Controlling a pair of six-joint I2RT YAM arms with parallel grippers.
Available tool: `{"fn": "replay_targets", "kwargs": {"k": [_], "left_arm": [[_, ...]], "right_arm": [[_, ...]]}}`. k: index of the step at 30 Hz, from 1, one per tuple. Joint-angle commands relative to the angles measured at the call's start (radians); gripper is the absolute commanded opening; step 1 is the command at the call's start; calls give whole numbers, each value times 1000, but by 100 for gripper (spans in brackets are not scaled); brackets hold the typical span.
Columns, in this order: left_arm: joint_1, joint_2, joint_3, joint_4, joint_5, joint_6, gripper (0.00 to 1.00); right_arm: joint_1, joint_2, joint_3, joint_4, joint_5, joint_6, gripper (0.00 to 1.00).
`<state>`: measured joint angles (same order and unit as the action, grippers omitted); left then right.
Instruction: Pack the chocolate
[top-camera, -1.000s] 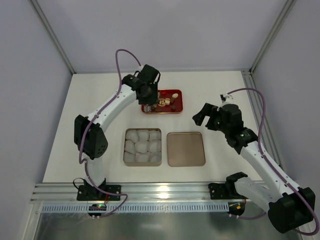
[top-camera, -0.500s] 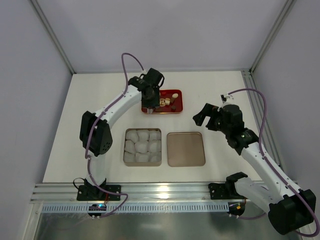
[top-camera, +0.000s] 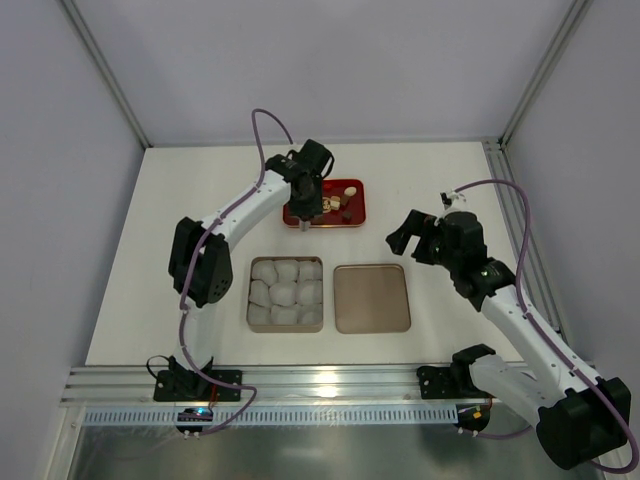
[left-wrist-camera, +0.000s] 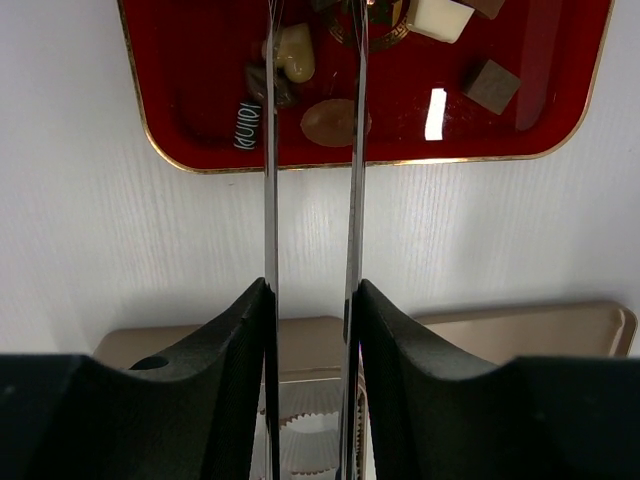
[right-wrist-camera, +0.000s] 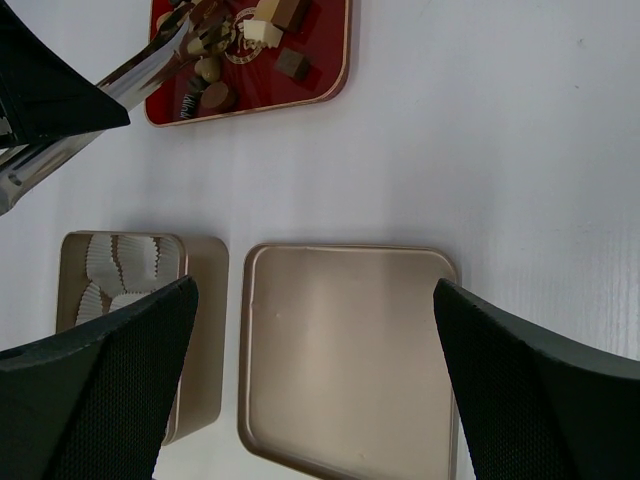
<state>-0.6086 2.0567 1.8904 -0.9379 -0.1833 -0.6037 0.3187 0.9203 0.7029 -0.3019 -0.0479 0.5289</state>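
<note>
Progress: I am judging the packing as barely begun. All the chocolate (left-wrist-camera: 333, 122) I can find is lying on the red tray (left-wrist-camera: 190, 120) at the far side of the table (top-camera: 200, 200). The tin (top-camera: 251, 322) is sitting nearer my bases with its white paper cups (top-camera: 285, 293) showing no dark or tan piece in any of them. The lid (top-camera: 371, 298) is lying flat just beside the tin on its right. Every sweet is waiting to be carried over.

Left gripper (top-camera: 303, 215): I am reaching down over the left part of the tray. My two thin metal blades (left-wrist-camera: 269, 200) are running parallel with a narrow gap between them. Their tips are passing out of the wrist view among the sweets, so I cannot tell whether a piece is pinched there.

Right gripper (right-wrist-camera: 315, 290): I am hovering over bare table just beyond the lid's far right corner with the jaws spread wide, carrying nothing.

Orientation, wrist view:
- The tan oval is lying flat, with its long axis running across the blades.
- The cream teardrop piece (left-wrist-camera: 295, 52) is lying with its long axis along the blades, narrow end towards me.
- The dark striped piece (left-wrist-camera: 247, 125) is also running roughly along them.
- The brown cube (left-wrist-camera: 490, 85) is sitting cornerwise to the tray edge and offers no long axis.
</note>
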Motion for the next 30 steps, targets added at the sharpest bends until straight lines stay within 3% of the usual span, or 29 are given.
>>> {"fn": "replay_targets", "kwargs": {"k": [1, 9, 18, 30], "left_arm": [[-6, -4, 44, 30, -18, -21, 39], [-10, -1, 47, 28, -19, -18, 35], [-10, -1, 79, 8, -31, 2, 23], [-10, -81, 98, -41, -2, 7, 21]], "right_arm": [[-1, -23, -3, 18, 16, -9, 100], [-1, -23, -16, 24, 14, -6, 100], [-1, -28, -23, 23, 14, -4, 100], [-1, -18, -29, 35, 13, -1, 100]]}}
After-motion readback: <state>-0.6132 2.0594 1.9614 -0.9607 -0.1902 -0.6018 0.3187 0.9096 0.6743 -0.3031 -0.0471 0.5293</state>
